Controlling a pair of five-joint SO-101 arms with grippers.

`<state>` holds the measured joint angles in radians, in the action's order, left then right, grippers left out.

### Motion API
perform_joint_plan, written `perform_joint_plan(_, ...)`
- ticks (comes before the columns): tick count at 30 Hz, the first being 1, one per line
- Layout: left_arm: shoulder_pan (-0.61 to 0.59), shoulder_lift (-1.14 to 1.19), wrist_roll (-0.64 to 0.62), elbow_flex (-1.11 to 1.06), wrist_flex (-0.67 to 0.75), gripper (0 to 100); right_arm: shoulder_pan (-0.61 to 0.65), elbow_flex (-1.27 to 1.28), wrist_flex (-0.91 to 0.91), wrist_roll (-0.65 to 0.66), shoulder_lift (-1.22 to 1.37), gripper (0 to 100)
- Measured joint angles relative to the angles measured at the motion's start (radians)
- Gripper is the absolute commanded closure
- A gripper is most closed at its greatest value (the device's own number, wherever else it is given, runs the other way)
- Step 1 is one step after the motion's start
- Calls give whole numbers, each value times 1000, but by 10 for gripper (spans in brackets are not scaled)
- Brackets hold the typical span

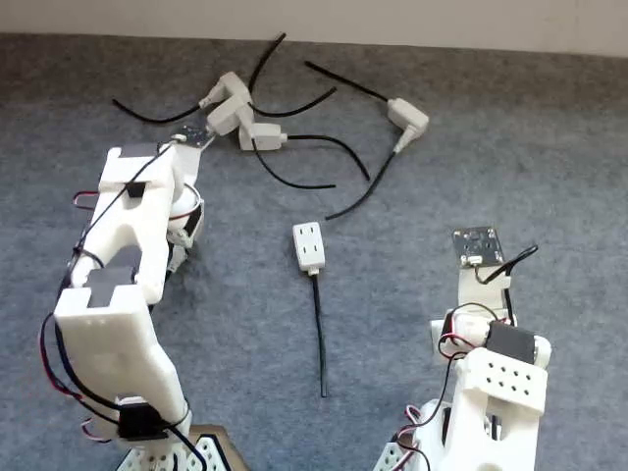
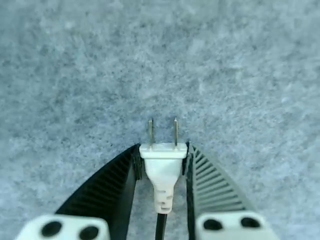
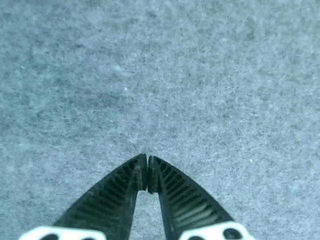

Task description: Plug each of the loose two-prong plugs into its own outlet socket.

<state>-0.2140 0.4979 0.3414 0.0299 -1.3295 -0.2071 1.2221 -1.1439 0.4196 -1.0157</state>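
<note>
Where the left end effector [image 2: 163,149] clamps, a plug [image 2: 162,162] sits (prongs [image 2: 151,131] bare).

Bright, even, diffuse light on the grey carpet [image 1: 412,324]; faint soft shadows beside the cord [image 1: 320,339].

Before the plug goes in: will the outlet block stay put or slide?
Probably slides when the plug pushes in: outlet block looks small, light, lying loose on the carpet, nothing bracing it. Its thin cord likely floppy, no anchor. Carpet pile may add some grip.
</note>
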Motion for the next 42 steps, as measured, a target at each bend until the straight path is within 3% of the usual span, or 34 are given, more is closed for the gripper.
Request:
perform_joint_plan(5,0,17,126,63,-106,981,0,0,0,0,0,979)
perform_joint_plan(10,-2,21,212,86,-210,867,0,0,0,0,0,979)
perform_joint_plan(22,-46,29,218,161,-253,851,0,0,0,0,0,979)
perform_joint_plan(27,-46,29,261,161,-267,796,0,0,0,0,0,979)
perform_joint_plan(42,-63,32,270,161,-272,798,0,0,0,0,0,979)
